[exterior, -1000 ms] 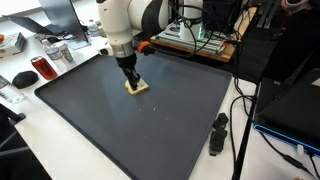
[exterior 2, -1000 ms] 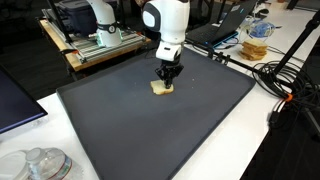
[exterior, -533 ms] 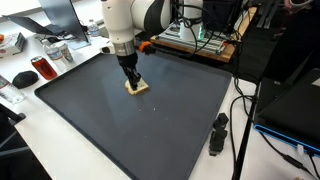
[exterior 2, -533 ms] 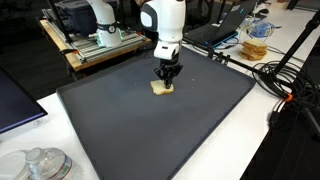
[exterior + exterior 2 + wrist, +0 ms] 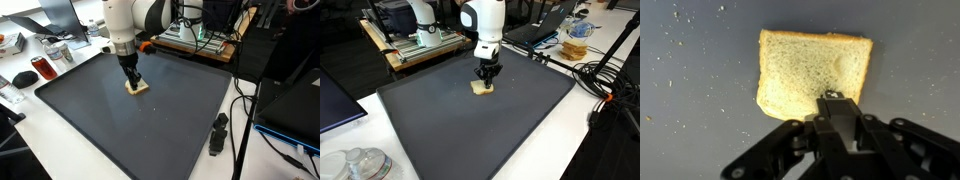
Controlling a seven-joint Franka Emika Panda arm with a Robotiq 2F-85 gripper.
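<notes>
The slice of bread (image 5: 137, 88) lies flat on the dark mat (image 5: 150, 135), well in from every edge of the mat and rather nearer its far side than its near one in both exterior views (image 5: 480, 89). The gripper (image 5: 133, 84) stands over it, the arm coming almost straight down, and its fingers are partly closed with a small gap between them. In the wrist view the tips (image 5: 837, 98) sit on the slice (image 5: 805, 72) close to the edge nearest the gripper, toward one corner. The bread is close to square. In that view it spreads a little more across than away from the gripper, so its long axis, such as it is, runs crosswise to the fingers. Its straight crust edge points away from the gripper, and the near edge looks softer and more rounded. The top face is up, pale and porous, with a browner rim around it. Crumbs (image 5: 680, 15) are scattered on the mat (image 5: 700, 120) beside the slice. Off the mat, just past one corner on the white table, lies a small black object (image 5: 217, 133).
</notes>
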